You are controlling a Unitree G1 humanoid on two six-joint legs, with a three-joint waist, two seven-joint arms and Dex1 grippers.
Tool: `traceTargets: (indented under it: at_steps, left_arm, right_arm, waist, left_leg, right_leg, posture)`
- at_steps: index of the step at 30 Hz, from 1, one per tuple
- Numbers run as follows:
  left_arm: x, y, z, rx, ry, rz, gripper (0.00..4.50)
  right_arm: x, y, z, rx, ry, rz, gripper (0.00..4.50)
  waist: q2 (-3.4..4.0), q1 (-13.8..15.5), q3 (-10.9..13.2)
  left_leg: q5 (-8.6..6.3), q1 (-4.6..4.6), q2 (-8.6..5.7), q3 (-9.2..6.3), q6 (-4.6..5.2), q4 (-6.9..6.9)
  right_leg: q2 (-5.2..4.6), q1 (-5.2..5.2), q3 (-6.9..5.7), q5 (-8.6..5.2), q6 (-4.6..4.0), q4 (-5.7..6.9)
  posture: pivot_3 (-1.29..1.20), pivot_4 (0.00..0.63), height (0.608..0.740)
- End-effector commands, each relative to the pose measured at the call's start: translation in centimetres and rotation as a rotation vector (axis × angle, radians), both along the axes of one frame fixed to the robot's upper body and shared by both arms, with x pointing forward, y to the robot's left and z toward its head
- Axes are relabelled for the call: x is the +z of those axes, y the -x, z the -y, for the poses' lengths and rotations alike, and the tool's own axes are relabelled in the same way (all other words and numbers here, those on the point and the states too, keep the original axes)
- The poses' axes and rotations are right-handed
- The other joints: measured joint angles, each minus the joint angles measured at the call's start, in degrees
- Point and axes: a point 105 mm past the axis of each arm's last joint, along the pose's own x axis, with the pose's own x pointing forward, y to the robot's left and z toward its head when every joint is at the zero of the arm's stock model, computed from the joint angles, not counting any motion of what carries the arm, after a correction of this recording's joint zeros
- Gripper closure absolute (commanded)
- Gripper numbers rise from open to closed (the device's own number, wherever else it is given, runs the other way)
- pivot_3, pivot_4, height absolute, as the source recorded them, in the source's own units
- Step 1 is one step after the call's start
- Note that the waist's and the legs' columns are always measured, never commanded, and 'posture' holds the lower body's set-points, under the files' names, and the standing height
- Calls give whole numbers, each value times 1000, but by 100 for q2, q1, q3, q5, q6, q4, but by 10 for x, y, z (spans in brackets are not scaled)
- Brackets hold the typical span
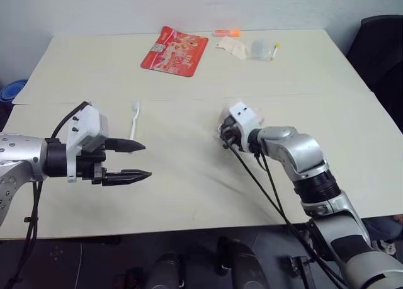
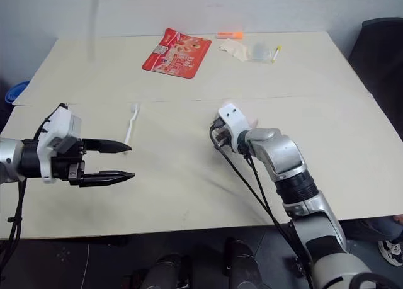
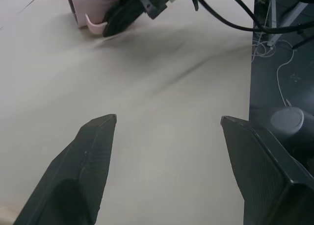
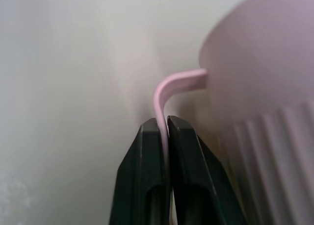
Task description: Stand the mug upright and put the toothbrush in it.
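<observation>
Packet, red with a partly legible "20", lies at the table's 12 o'clock; marker and wrappers at 1. Toothbrush lies at 10, beside the spread left gripper. Left wrist: mug on its side. Right wrist: right gripper pinches the mug's handle.

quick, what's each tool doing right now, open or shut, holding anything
Left tool: open, holding nothing, above the table.
Right tool: shut on the loop handle of the pale pink cylindrical mug.
</observation>
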Motion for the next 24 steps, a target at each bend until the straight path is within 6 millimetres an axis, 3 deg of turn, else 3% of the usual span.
traceTargets:
  at_steps: [1,4,6,11,14,18,24]
  left_arm:
    - [11,-6,-7,40,1,61,886]
    - [16,-12,-13,89,17,86,886]
    - [18,-16,-16,117,25,98,886]
    - [20,-19,-17,125,22,103,886]
    - [24,-21,-14,116,11,111,886]
    - [32,-24,-9,93,0,112,886]
    - [29,-21,-2,51,-6,85,886]
  right_arm:
    - [30,7,-17,87,-158,96,4465]
    - [58,20,-30,199,-341,220,4465]
    - [63,29,-37,255,-479,265,4465]
    - [51,37,-48,315,-669,318,4465]
    - [23,36,-55,310,-730,273,4465]
    - [-16,51,-62,362,-746,179,4465]
    - [-23,55,-59,344,-695,188,4465]
  waist:
    - [0,-3,0]
    - [0,-4,0]
    - [0,-1,0]
    - [-2,-6,-1]
    - [-4,-4,-2]
    - [-3,-3,-2]
    - [-11,-14,-7]
  left_leg:
    - [0,0,0,0,0,0]
    - [0,-3,2,6,-1,0]
    - [-2,-3,4,4,-3,-1]
    - [-2,-1,5,9,-4,0]
    - [-2,2,4,11,-3,1]
    - [-2,1,5,9,-3,1]
    - [-3,18,12,22,-8,1]
  right_leg:
    - [0,0,0,0,0,1]
    - [3,-8,5,0,0,3]
    - [7,-8,4,0,0,1]
    - [9,-5,7,0,0,2]
    - [8,-5,10,0,0,7]
    - [9,-5,9,0,0,6]
    - [15,-3,24,-2,-4,18]
  posture:
    - [0,150,740]
    - [0,150,740]
    - [0,150,740]
    - [0,150,740]
    - [0,150,740]
    - [0,150,740]
    - [0,150,740]
